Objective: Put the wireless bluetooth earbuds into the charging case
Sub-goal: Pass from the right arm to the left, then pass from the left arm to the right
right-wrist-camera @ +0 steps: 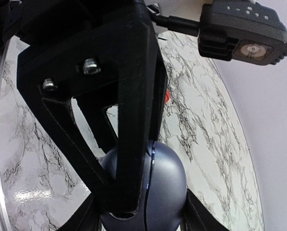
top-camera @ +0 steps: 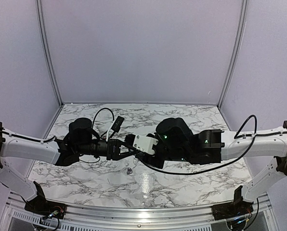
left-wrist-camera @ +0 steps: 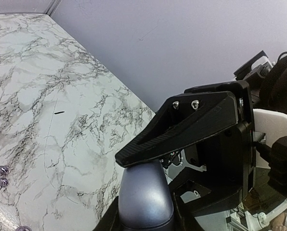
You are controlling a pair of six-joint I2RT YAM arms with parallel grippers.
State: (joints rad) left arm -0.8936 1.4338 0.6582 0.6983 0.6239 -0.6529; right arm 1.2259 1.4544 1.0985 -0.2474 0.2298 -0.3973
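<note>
A grey-blue, pebble-shaped charging case (left-wrist-camera: 144, 197) is shut, its seam showing in the right wrist view (right-wrist-camera: 165, 187). Both grippers meet above the table's middle at this one case. My left gripper (left-wrist-camera: 143, 216) holds it between its own fingers, while my right gripper (right-wrist-camera: 143, 216) is opening. In the top view the left gripper (top-camera: 123, 150) and right gripper (top-camera: 136, 150) touch, hiding the case. A silvery earbud (top-camera: 129, 170) lies on the table just in front of them; it also shows in the left wrist view (left-wrist-camera: 0, 174). A red sliver (right-wrist-camera: 166, 95) peeks from behind a finger.
The marble table (top-camera: 182, 183) is walled by pale panels at the back and sides. A second small silvery bud (left-wrist-camera: 23, 228) lies at the left wrist view's bottom edge. A black camera block (right-wrist-camera: 244, 33) with its cable hangs close over the grippers.
</note>
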